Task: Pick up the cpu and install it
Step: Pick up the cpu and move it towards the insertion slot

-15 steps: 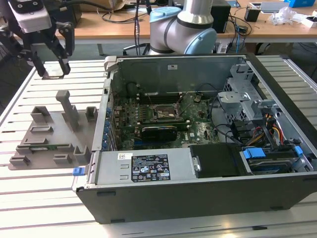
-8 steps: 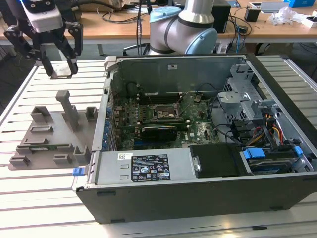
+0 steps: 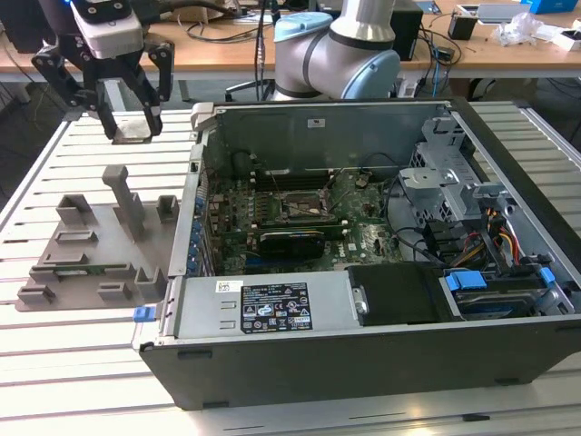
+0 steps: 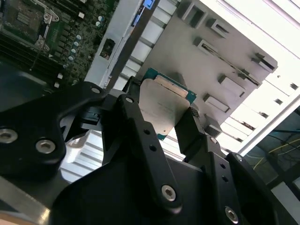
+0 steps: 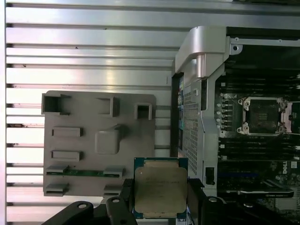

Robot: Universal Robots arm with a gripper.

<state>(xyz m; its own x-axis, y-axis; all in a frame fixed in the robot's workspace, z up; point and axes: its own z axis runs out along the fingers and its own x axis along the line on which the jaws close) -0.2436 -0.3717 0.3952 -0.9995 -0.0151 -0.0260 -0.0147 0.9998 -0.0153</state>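
My gripper point(image 3: 130, 123) hangs high over the slatted table at the exterior view's left, above the far end of the grey plastic tray point(image 3: 86, 238). It is shut on the cpu point(image 5: 160, 187), a flat square chip with a silvery top and a green rim, held by two opposite edges between the black fingers point(image 5: 194, 199). In both wrist views the cpu point(image 4: 164, 105) sits level between the jaws. The dark square socket point(image 3: 300, 205) lies on the motherboard inside the open computer case, to the exterior view's right of the gripper. In the first wrist view the socket point(image 5: 263, 115) looks empty, with its frame open.
The case's raised side wall point(image 3: 195, 195) stands between the tray and the motherboard. A drive cage point(image 3: 445, 182) and bundled cables point(image 3: 495, 232) fill the case's right side. The arm's base point(image 3: 336, 54) stands behind the case. The tray point(image 5: 84, 140) carries raised blocks and a memory stick point(image 5: 82, 172).
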